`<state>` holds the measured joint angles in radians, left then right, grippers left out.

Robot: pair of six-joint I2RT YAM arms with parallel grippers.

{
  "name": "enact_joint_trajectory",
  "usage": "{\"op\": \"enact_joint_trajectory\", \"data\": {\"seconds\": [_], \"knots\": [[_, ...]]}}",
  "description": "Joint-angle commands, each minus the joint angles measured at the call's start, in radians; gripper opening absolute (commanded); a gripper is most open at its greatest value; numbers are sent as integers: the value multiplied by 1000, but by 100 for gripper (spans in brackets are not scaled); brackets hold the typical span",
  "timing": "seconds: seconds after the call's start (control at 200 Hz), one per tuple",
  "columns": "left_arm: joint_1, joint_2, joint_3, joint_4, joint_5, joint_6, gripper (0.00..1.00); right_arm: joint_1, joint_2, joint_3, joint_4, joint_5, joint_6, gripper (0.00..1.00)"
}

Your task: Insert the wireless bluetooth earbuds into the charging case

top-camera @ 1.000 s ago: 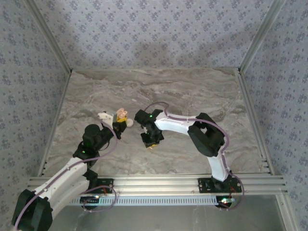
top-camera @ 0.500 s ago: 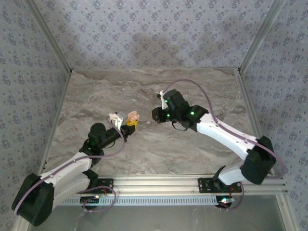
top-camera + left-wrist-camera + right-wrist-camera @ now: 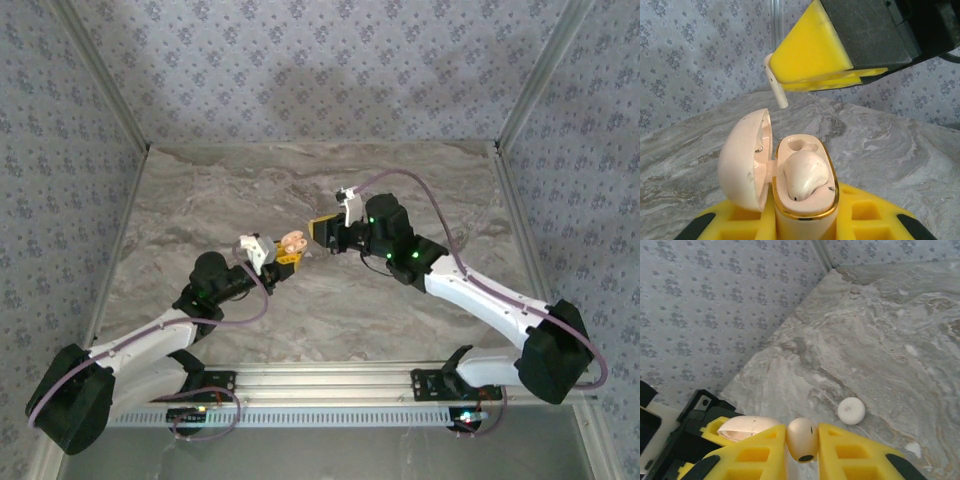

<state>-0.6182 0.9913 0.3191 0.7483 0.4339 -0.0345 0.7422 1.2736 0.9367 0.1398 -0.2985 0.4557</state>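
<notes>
charging case [image 3: 742, 165], lid open, clamped in the left gripper [image 3: 283, 257] clear of the table [image 3: 400, 190]. one earbud [image 3: 805, 175] is already seated and the socket [image 3: 799, 146] beside it is bare. the second earbud [image 3: 776, 86] is pinched in the right gripper [image 3: 322, 231], stem down, just above the case. within the last second the right gripper rose from the table and the left carried the case across to meet it. judged: pickup is finished, and lowering the stem into the bare socket remains.

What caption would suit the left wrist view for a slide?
Left pincer grips the open charging case, one earbud seated; right pincer holds the second earbud above it.
</notes>
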Motion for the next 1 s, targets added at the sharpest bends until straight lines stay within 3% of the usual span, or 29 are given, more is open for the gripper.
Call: {"op": "enact_joint_trajectory", "data": {"seconds": [0.0, 0.994], "knots": [[-6, 3, 46, 60, 11, -4, 10, 10, -19, -23, 141, -55, 22, 22], [-7, -22, 49, 82, -27, -32, 10, 32, 4, -73, 225, -113, 52, 23]]}}
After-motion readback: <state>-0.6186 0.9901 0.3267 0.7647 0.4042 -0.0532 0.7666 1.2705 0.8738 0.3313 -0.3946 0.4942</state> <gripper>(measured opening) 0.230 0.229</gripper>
